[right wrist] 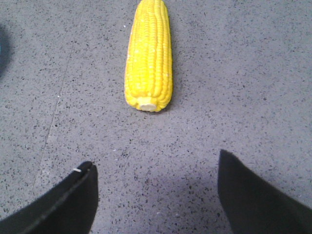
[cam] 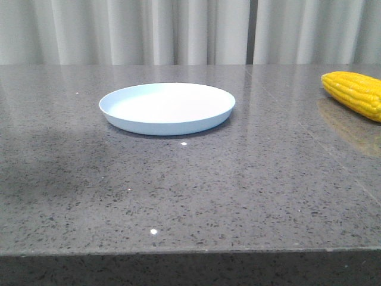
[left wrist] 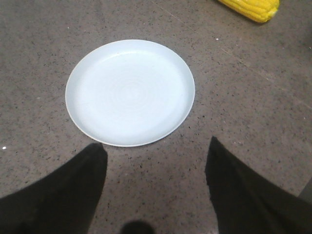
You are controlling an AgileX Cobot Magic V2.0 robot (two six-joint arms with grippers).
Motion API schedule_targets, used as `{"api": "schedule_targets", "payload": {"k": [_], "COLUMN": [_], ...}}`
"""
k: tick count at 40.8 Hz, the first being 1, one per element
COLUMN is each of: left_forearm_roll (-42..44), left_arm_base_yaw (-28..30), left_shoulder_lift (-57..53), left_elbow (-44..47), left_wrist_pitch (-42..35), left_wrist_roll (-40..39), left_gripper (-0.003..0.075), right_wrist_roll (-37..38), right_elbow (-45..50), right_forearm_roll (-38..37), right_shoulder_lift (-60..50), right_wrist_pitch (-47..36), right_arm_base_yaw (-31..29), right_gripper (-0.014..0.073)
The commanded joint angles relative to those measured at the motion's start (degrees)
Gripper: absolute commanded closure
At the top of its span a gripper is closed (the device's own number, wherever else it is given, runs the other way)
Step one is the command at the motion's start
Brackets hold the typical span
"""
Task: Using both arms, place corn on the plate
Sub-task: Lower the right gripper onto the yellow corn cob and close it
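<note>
Meanwhile, the plate (cam: 167, 108) sat flat on the grey speckled stone table (cam: 178, 190), a little left of centre and toward the far side, its shallow pale blue-white bowl holding nothing. The corn (cam: 355, 92) lay on its side on the bare tabletop at the far right, well apart from the plate, partly cut off by the edge of the front view, with a faint yellow reflection on the polished stone just near it. Pale curtains (cam: 178, 30) hung behind the far edge of the table. Neither arm appeared in the front view. From the left wrist camera, the left gripper (left wrist: 155, 158) hung high over the table, well away from the plate's rim, its two dark tapered fingers (left wrist: 73, 187) spread wide with only stone between them, grasping nothing; the plate (left wrist: 129, 91) lay whole before it, and one end of the corn (left wrist: 253, 7) showed beyond the plate. From the right wrist camera, the right gripper (right wrist: 156, 178) was likewise spread wide and empty above the table, its fingers (right wrist: 253, 195) parted to either side, and the corn (right wrist: 148, 56) lay lengthwise ahead of the gap, its pale cut end turned toward the gripper, well below both fingers. A thin seam in the stone ran beside the cob
</note>
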Motion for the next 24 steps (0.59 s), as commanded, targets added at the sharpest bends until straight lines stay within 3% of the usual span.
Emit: {"api": "schedule_targets", "payload": {"k": [1,12,24], "left_forearm_roll": [1.2,1.8,1.8], "left_arm_base_yaw": [-1.1,-1.1,-1.1], "left_shoulder_lift": [-6.1,-15.7,-17.0], "left_elbow": [1.8,7.4,7.5], "left_wrist_pitch": [-3.1,-2.8,-2.9], "left_wrist_roll": [0.1,0.1,0.1], "left_gripper": [0.0281,0.0281,0.0280], "right_wrist_roll": [-0.3,-0.3,-0.3], "right_elbow": [-1.7,-1.7,-4.8], "right_forearm_roll": [0.1,0.1,-0.2], "right_shoulder_lift": [0.0,0.0,2.7], "right_wrist_pitch": [-4.2,-4.4,-3.3], "right_arm_base_yaw": [0.0,0.0,0.2], "right_gripper": [0.0053,0.0053,0.0052]}}
